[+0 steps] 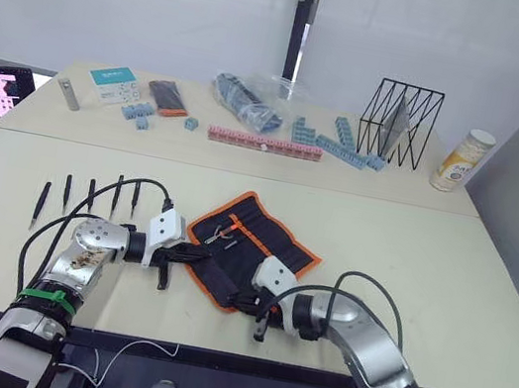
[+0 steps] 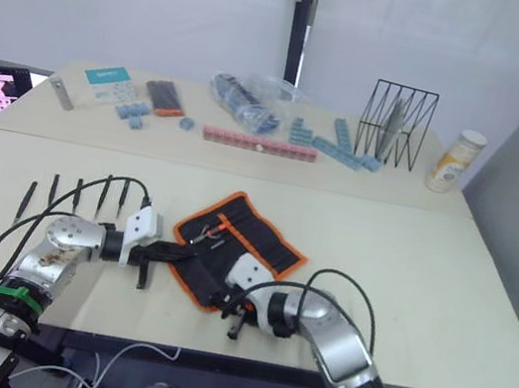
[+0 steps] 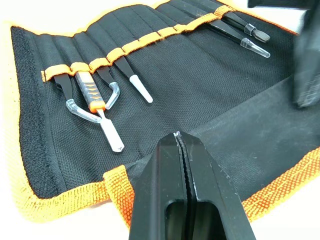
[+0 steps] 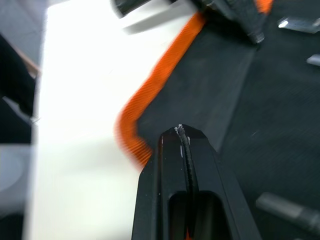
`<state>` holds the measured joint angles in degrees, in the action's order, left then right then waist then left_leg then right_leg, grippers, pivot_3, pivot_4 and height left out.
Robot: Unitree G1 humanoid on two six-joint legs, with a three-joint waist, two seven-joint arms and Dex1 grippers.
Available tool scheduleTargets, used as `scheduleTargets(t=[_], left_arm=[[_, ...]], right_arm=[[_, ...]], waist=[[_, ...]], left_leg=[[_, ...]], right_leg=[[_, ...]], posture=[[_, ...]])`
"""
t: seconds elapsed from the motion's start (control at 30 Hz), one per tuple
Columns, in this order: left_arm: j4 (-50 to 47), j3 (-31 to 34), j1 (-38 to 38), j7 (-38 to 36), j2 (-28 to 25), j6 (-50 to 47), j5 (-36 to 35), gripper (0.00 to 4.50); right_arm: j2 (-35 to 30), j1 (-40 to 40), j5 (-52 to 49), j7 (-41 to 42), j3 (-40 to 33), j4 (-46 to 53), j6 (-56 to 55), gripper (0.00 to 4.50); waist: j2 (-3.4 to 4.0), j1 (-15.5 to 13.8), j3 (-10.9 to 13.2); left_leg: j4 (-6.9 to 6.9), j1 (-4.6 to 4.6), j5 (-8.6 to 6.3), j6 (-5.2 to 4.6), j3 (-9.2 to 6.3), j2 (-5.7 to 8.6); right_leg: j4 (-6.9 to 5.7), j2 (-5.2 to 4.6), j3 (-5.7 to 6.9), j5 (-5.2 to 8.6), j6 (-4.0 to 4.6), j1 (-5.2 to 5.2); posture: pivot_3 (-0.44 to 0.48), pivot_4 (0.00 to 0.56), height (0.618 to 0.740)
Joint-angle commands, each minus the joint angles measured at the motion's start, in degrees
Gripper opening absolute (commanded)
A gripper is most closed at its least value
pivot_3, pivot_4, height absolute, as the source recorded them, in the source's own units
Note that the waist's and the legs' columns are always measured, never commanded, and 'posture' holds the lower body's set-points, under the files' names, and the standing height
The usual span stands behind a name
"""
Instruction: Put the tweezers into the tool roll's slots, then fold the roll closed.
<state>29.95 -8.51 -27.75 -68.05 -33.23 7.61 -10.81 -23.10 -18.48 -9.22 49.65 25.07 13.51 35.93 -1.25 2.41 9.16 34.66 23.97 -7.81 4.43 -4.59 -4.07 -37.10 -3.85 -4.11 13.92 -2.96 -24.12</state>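
Judging by size first: the bench [image 1: 483, 294] carries everything. The tool roll [image 1: 252, 245] lies unrolled near its front edge, between both arms. It is soft woven fabric, limp, likely to sag and slide if lifted by one corner; the orange edge binding looks like the firmest place to pinch. Some slots [image 3: 125, 50] already hold tools with clear tip caps.

The left claw [image 1: 190, 254] is seen pressed together on the roll's near-left edge fabric; the right claw [image 1: 242, 302] is likewise pressed together over the near hem, nothing caught between its fingers.

Some tweezers [image 1: 91, 193] are lined up in a row on the bench, well left of the roll, others already slotted. They are judged light, stiff, slick and sharp-tipped; best gripped mid-body.

Clutter at the back is well apart: a wire rack [image 1: 399, 124], a bottle [image 1: 462, 159], block strips [image 1: 264, 143]. The left arm's cable loops over the tweezer row and could snag.
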Motion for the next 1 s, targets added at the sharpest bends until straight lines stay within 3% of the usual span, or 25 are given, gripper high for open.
scheduleTargets(t=[0.03, 0.3, 0.43, 0.53, 0.73, 0.77, 0.87, 1.0], left_arm=[[3.1, -1.1, 1.6, 0.9, -0.8, -0.5, 3.6, 0.03], [0.4, 2.0, 1.8, -0.4, -1.9, -0.4, 0.1, 0.03], [-9.9, 10.3, 3.2, -3.0, -5.9, -14.3, -11.7, 0.03], [-16.4, 19.2, 5.6, -0.1, -9.9, -25.2, -19.9, 0.03], [-20.0, 36.0, 18.0, 9.8, -15.4, -27.5, -19.9, 0.03], [-17.9, 39.4, 21.6, 10.5, -16.4, -25.6, -18.7, 0.00], [-13.1, 45.8, 28.8, 12.2, -17.6, -21.0, -16.5, 0.79], [-5.5, 53.8, 36.7, 11.8, -17.5, -16.5, -16.9, 2.15]], right_arm=[[-1.0, 1.4, 0.3, -1.2, 0.4, -0.4, 3.6, 0.00], [-1.2, -1.2, -4.3, -1.0, -4.7, 3.5, 5.1, 0.00], [-3.9, -2.3, -11.2, -0.7, -14.5, 10.5, 8.6, 0.00], [-5.6, -3.4, -15.2, -3.5, -23.7, 13.7, 10.9, 0.00], [-8.9, -1.2, -15.0, -10.3, -38.9, 10.9, 7.4, 0.00], [-10.0, 1.5, -13.6, -11.0, -41.2, 9.2, 4.8, 0.41], [-11.5, 8.1, -12.7, -10.7, -46.1, 5.9, -0.4, 1.13], [-11.6, 16.1, -10.9, -11.0, -54.6, -4.2, -12.8, 2.51]], waist=[[0.01, 0.0, 0.0], [-0.01, 0.1, 0.0], [-0.21, 0.3, 0.3], [-0.57, 0.2, 0.7], [-0.60, 0.1, 0.7], [-0.60, 0.0, 0.7], [-0.67, 0.0, 0.7], [-0.66, -0.3, 0.8]], left_leg=[[0.00, -0.02, -0.01, 0.02, 0.01, 0.00], [0.00, 0.02, -0.04, 0.06, 0.02, 0.00], [0.01, 0.34, 0.08, -0.12, 0.02, 0.00], [-0.09, 0.46, 0.13, -0.20, 0.00, -0.02], [-0.61, 0.35, 0.09, -0.16, 0.08, 0.07], [-0.73, 0.35, 0.06, -0.13, 0.09, 0.08], [-0.82, 0.36, -0.14, -0.20, 0.10, 0.09], [-0.84, 0.39, -0.28, -0.23, 0.12, 0.13]], right_leg=[[0.00, -0.02, 0.00, 0.00, 0.00, 0.00], [0.02, -0.02, 0.00, 0.01, 0.01, -0.06], [0.00, -0.01, 0.00, 0.00, 0.00, -0.34], [-0.01, 0.00, 0.03, -0.02, -0.02, -0.47], [0.30, -0.18, 0.04, -0.01, -0.02, -0.45], [0.35, -0.22, 0.05, -0.01, -0.02, -0.48], [0.36, -0.23, 0.07, 0.19, -0.01, -0.52], [0.32, -0.31, 0.09, 0.35, -0.06, -0.57]], posture=[[0.000, 0.150, 0.706], [0.000, 0.150, 0.706], [0.000, 0.150, 0.706], [0.000, 0.150, 0.706], [0.000, 0.150, 0.706], [0.000, 0.150, 0.706], [0.000, 0.150, 0.706], [0.000, 0.150, 0.706]])
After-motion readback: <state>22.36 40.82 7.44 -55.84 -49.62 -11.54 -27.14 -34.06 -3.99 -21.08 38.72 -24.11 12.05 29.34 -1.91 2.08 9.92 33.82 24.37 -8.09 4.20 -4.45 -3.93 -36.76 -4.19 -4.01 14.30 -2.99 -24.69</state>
